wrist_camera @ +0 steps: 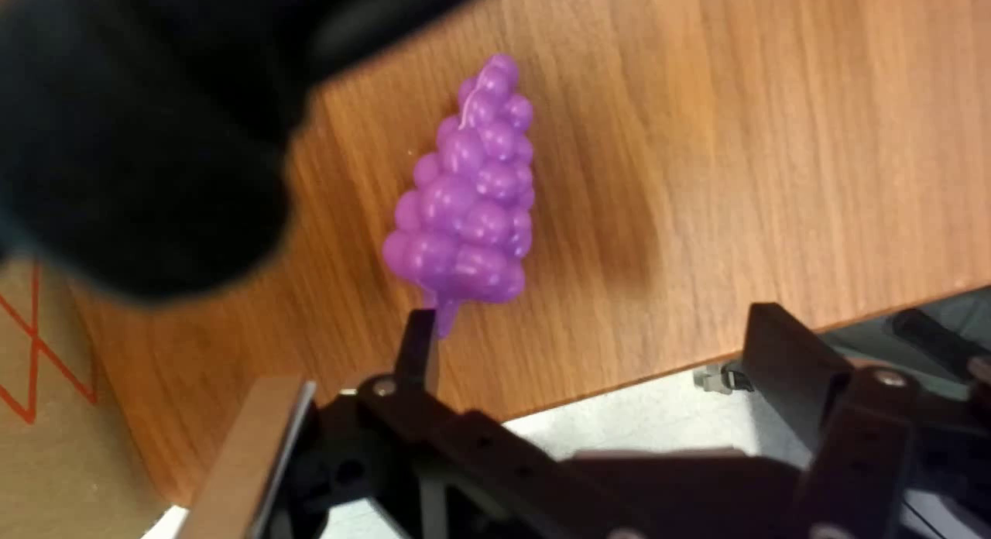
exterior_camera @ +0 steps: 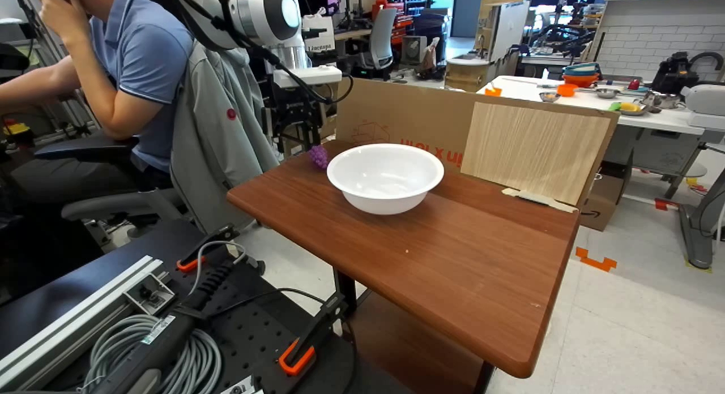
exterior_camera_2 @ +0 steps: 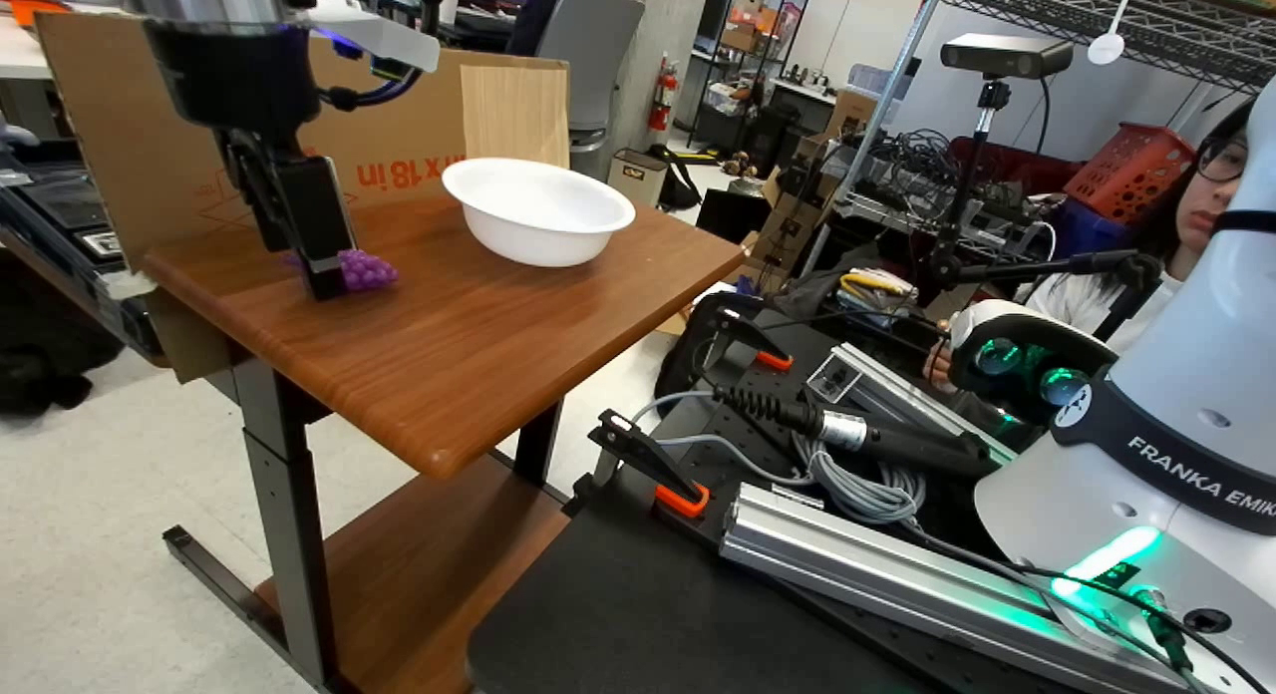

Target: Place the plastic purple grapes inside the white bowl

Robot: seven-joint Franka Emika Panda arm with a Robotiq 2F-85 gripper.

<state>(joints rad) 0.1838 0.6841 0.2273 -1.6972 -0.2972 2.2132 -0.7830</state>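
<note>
Brown table [exterior_camera: 476, 258], purple grapes [wrist_camera: 468, 202], white bowl [exterior_camera: 385, 181].
The grapes lie left of the bowl; the gripper [wrist_camera: 596, 326] has its fingers [wrist_camera: 791, 369] wide apart (nothing held), likely so the grapes can fit between.

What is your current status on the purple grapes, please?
Gripper open, empty. Plastic purple grapes on wood-grain tabletop, outside white bowl. Nothing visibly blocking the bowl's opening.

Curved black band [exterior_camera_2: 1186, 470] on rounded white robot arm [exterior_camera_2: 1216, 370]: "FRANKA EMIK…", cropped. Flat brown cardboard panel [exterior_camera_2: 429, 123]: red "x 18 in".
</note>
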